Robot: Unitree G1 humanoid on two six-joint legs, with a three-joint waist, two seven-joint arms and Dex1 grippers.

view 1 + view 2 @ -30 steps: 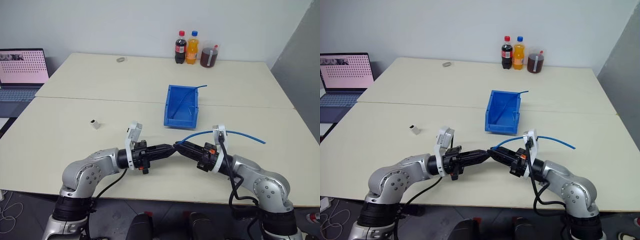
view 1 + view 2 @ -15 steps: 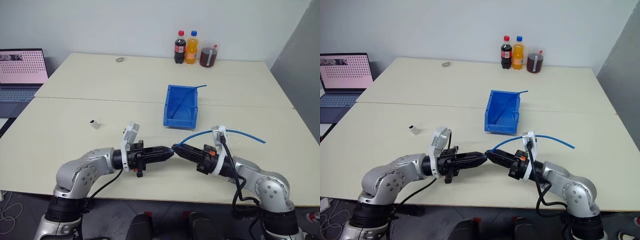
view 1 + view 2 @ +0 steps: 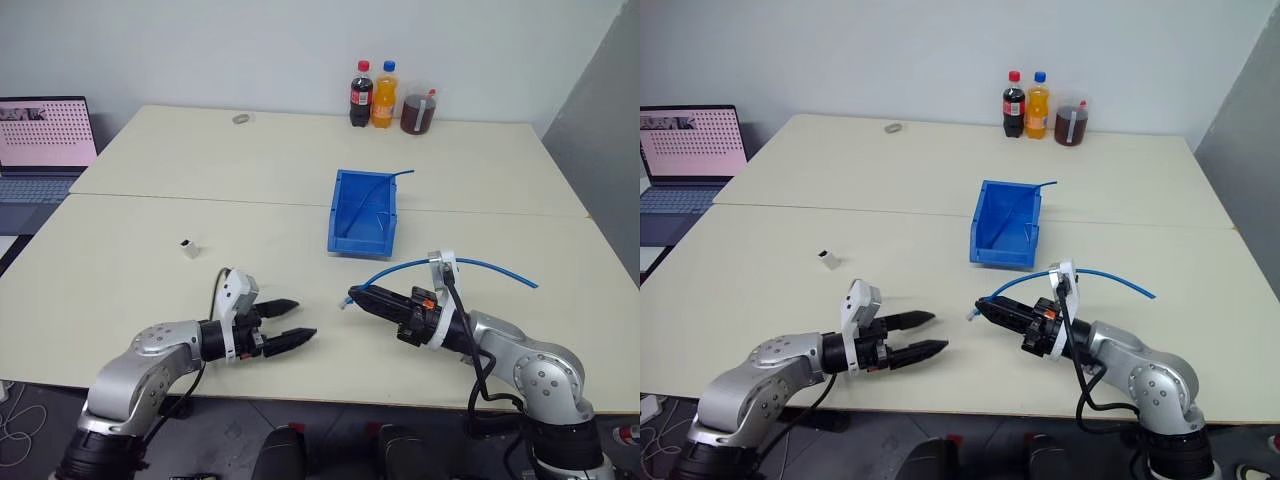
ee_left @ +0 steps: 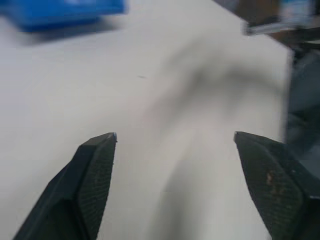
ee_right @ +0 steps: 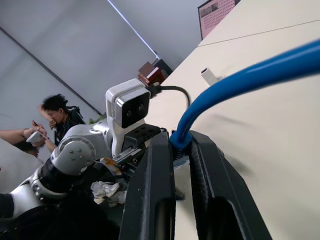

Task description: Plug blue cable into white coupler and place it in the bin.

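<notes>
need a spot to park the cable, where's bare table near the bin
Bare table lies between the white coupler and the bin, and right of the bin. It is crowded in front, around the left gripper and right gripper holding the blue cable.

— Where's your left gripper [image 3: 296,320]?
— Low over the near table edge, forearm reaching in from your left, pointing toward the right arm. Your two black fingers [image 4: 95,180] stand wide apart, one above the other in the head view, nothing between them.

— And your right gripper [image 3: 352,297]?
— Pointing back at the left one, roughly level, a clear gap between the two tips. Your fingers [image 5: 152,200] are pinched nearly together on the cable [image 5: 240,82], which runs up out of the grip and arcs back over your right wrist.

— Do the arms touch?
— No. Both elbows are bent outward, forearms angled inward, tips apart.
</notes>
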